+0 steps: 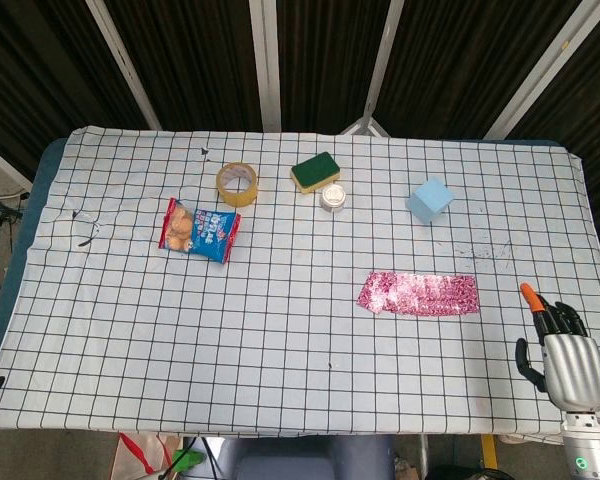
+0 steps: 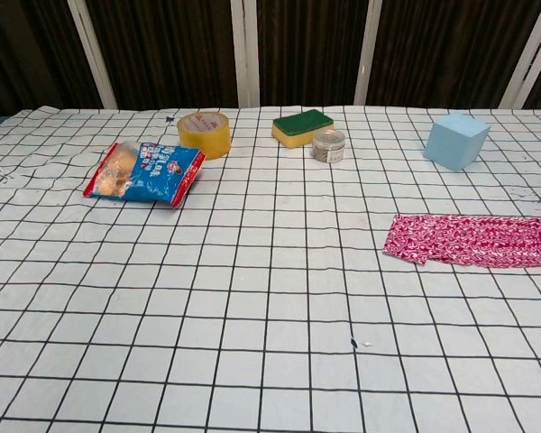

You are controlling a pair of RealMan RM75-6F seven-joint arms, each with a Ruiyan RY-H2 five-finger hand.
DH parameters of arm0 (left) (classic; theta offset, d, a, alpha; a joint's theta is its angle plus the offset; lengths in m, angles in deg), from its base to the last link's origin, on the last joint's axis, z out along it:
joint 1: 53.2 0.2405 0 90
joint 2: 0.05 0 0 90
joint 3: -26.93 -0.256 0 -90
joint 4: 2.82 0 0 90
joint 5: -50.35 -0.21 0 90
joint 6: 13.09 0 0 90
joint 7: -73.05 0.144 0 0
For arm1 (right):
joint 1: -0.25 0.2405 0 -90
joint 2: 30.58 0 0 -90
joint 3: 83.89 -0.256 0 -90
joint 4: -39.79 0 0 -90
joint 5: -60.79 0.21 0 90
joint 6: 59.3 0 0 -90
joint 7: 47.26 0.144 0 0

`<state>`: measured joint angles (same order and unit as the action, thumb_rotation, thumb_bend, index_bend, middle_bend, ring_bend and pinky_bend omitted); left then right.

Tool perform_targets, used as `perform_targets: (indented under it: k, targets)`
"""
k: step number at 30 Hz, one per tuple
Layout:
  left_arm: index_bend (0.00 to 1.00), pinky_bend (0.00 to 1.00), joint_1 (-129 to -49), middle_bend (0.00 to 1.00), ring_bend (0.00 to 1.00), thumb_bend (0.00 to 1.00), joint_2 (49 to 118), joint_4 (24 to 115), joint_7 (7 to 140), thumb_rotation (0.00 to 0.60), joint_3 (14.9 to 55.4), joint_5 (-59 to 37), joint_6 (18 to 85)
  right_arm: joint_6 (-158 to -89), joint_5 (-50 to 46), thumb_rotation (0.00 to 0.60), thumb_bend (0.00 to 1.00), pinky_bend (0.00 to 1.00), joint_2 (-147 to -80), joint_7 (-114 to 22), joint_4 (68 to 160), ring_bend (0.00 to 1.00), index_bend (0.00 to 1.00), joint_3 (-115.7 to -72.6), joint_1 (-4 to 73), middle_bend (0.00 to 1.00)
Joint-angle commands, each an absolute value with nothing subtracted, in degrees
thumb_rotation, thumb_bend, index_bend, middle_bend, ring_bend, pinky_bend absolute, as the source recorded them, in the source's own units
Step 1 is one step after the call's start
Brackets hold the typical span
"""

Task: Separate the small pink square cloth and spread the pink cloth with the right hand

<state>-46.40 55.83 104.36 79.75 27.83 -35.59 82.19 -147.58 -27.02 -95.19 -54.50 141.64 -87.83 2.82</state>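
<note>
The folded pink cloth (image 1: 418,294) is laid lengthwise across the table — up and left of the right hand (image 1: 562,352), whose fingers are held apart, empty.

A grid-checked tablecloth (image 1: 280,330) covers the table before dark curtains (image 1: 180,60) with pale posts.
</note>
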Motion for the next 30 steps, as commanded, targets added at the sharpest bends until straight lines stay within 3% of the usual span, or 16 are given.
perform_targets:
  k: [1,10,18,21,24,30]
  targets:
    - [0.15,0.1,-46.5,0.0,0.0,0.26,55.8,104.4,79.9,0.6,27.9,-35.2,81.9,-147.5,-28.7,0.6,0.61,0.3,-98.1,-57.6,142.2,0.41,0.11,-88.0,3.8,0.38]
    - [0.15,0.1,-46.8,0.0,0.0,0.26,55.6,104.6,79.8,0.6,28.4,-33.9,81.3,-139.1,-27.3,0.6,0.61,0.42,-102.3,-62.9,141.9,0.63,0.19,-89.1,9.4,0.64]
    - [0.15,0.1,-47.1,0.0,0.0,0.26,55.7,104.7,80.5,0.6,28.6,-33.3,80.8,-131.4,-22.9,0.6,0.61,0.5,-105.4,-69.7,141.3,0.73,0.23,-91.1,14.6,0.76]
    - [0.15,0.1,-47.2,0.0,0.0,0.26,55.7,104.7,80.7,0.6,28.7,-33.0,80.8,-128.6,-20.3,0.6,0.66,0.52,-106.4,-72.0,141.0,0.77,0.25,-92.1,16.6,0.82]
    - [0.15,0.1,-47.2,0.0,0.0,0.26,55.7,104.7,80.8,0.6,28.9,-32.6,80.7,-125.9,-17.8,0.6,0.72,0.54,-107.5,-74.7,140.4,0.78,0.25,-92.5,18.4,0.83]
    - [0.15,0.1,-47.4,0.0,0.0,0.26,55.7,104.7,81.1,0.6,29.1,-32.1,80.5,-121.0,-12.8,0.6,0.74,0.54,-109.4,-79.0,139.0,0.78,0.25,-92.9,21.5,0.83]
